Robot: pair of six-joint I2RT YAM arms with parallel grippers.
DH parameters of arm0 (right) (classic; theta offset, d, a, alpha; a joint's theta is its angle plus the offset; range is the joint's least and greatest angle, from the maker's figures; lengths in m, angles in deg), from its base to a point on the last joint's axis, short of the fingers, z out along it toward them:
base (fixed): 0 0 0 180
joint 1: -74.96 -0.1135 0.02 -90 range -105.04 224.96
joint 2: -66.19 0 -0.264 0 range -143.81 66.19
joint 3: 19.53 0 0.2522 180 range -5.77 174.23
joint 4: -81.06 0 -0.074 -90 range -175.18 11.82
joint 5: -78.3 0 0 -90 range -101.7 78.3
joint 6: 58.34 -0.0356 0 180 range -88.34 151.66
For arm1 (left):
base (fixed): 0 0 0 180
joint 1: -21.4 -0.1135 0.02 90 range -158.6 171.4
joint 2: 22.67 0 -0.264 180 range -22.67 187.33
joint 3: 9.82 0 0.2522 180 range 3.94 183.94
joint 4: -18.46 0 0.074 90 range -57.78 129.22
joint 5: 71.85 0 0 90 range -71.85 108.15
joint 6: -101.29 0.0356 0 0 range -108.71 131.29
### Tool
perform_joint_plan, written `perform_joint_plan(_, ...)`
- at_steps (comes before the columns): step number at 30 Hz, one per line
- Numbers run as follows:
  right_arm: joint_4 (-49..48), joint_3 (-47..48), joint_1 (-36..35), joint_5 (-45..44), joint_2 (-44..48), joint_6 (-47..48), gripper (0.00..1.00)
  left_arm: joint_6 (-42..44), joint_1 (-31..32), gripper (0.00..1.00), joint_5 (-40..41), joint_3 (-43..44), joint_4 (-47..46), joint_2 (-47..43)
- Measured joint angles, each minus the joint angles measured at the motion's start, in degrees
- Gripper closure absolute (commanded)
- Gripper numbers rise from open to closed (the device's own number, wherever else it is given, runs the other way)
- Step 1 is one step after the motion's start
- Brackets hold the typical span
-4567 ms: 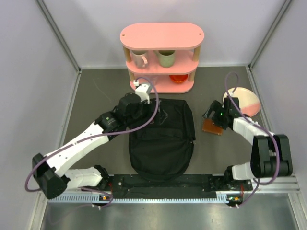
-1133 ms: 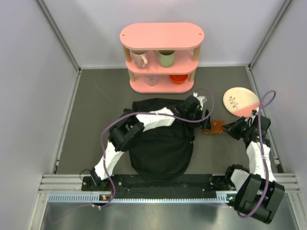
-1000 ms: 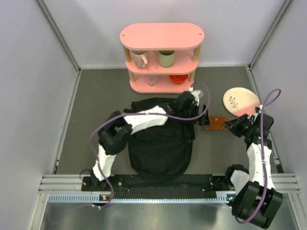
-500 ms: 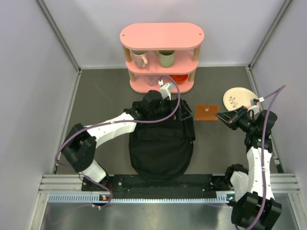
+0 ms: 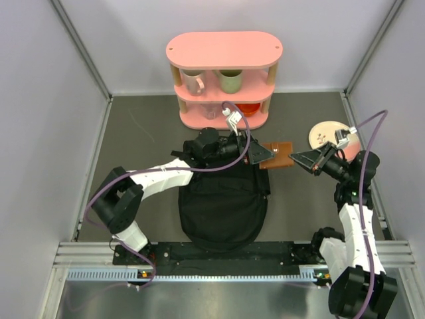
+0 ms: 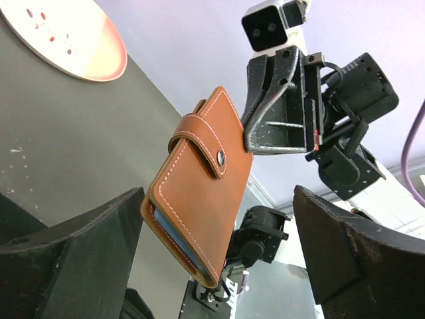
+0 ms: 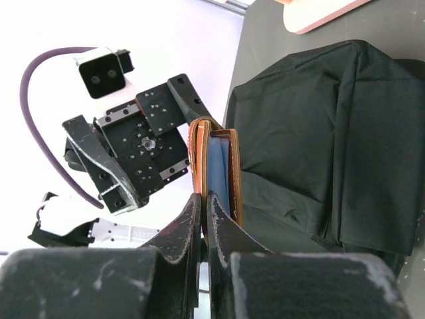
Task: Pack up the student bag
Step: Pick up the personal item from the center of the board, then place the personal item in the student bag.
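The student bag (image 5: 222,199), black and floppy, lies flat in the middle of the table, and its fabric also covers the middle and right of the right wrist view (image 7: 319,133). My right gripper (image 5: 297,158) (image 7: 204,199) is shut on the edge of a brown leather wallet (image 5: 279,155) (image 7: 216,166), holding it on edge above the bag's upper right corner. My left gripper (image 5: 257,154) (image 6: 219,232) is open and faces the wallet (image 6: 199,193), one finger on each side of it, apart from the leather.
A pink shelf (image 5: 224,50) with mugs and a red bowl stands at the back. A pink-and-white plate (image 5: 329,133) (image 6: 66,33) lies at the right, behind my right arm. Grey walls close in both sides.
The wallet, which lay flat on the table, now hangs tilted in my right gripper. My left gripper has swung right, and its open fingers now straddle the wallet.
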Motion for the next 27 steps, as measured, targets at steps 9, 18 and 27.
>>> perform_joint_plan(9,-4.96,-1.62,-0.09,2.93,-1.77,-2.71,1.00,-3.96,-0.04,0.72,-2.71,-0.92,-5.95,2.21)
perform_joint_plan(18,0.83,-0.66,-0.33,2.84,-2.47,2.47,0.18,-3.28,-0.22,1.00,-2.78,-1.09,-5.14,2.56)
perform_joint_plan(27,15.85,1.75,-0.39,-1.97,1.79,14.25,0.04,1.40,-2.51,1.00,0.83,-8.79,4.13,-6.80)
